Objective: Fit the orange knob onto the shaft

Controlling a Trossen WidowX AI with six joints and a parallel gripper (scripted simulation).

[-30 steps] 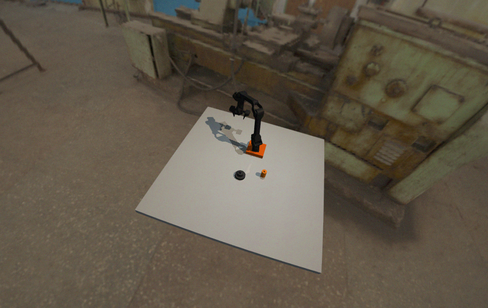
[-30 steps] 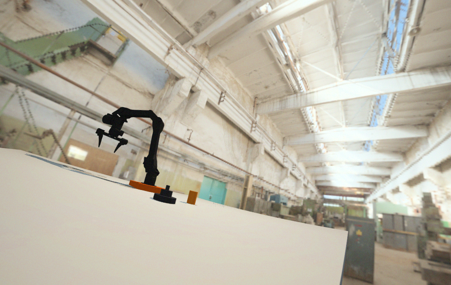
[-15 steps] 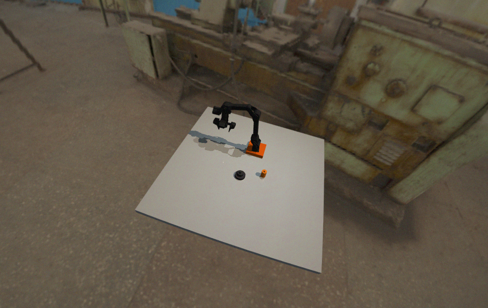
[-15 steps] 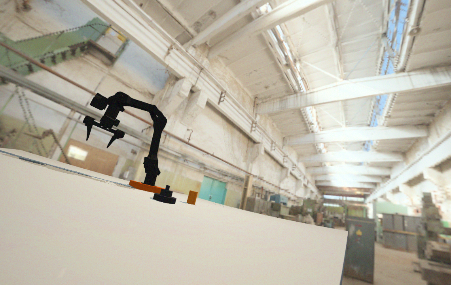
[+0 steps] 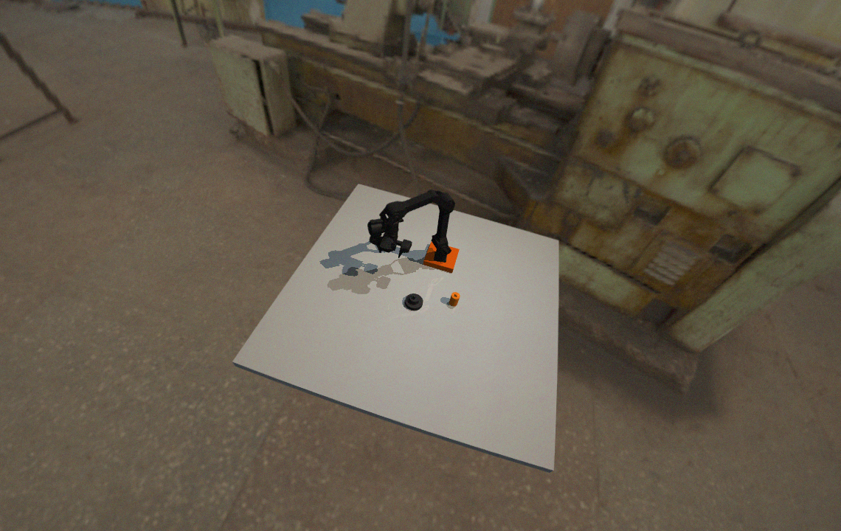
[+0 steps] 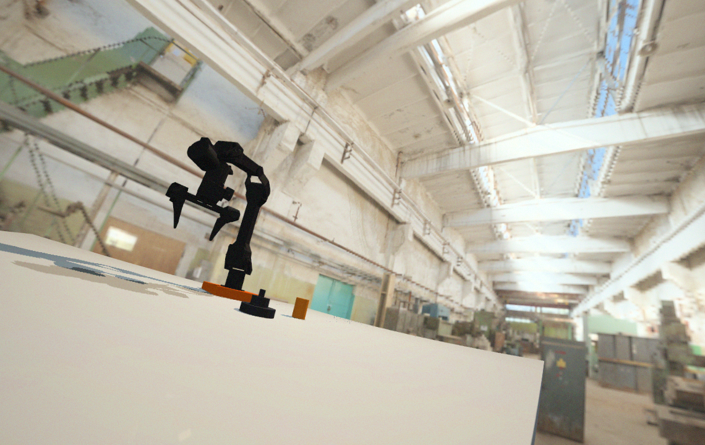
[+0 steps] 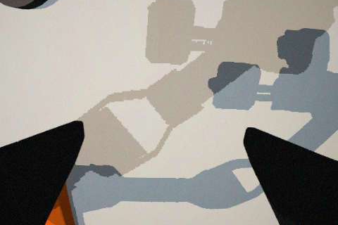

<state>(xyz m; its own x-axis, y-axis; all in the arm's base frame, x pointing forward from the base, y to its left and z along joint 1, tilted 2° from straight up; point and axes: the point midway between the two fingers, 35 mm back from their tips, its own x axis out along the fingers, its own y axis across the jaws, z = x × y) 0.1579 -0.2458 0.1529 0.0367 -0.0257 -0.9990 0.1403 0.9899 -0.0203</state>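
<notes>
An old factory hall: a rusty green machine (image 5: pixel 707 164), concrete roof beams (image 6: pixel 565 132), stacked crates (image 6: pixel 698 387).

knob: orange knob (image 5: pixel 454 298), small cylinder, stood upright on the white table (image 5: pixel 410 396), untouched | pedestal: round pedestal (image 5: pixel 414 303), dark flat disc, lay just beside the knob, apart from it | shaft: dark D-shaped shaft (image 6: pixel 261 292) rose upright from the pedestal's middle, bare; flat side not discernible

You've got a worn concrete floor (image 5: pixel 80 296) filling the frame's left and bottom, and a rusty green machine (image 5: pixel 707 178) upper right. In the exterior view, white roof beams (image 6: pixel 565 132) with skylights (image 6: pixel 601 94) run across the top.
</notes>
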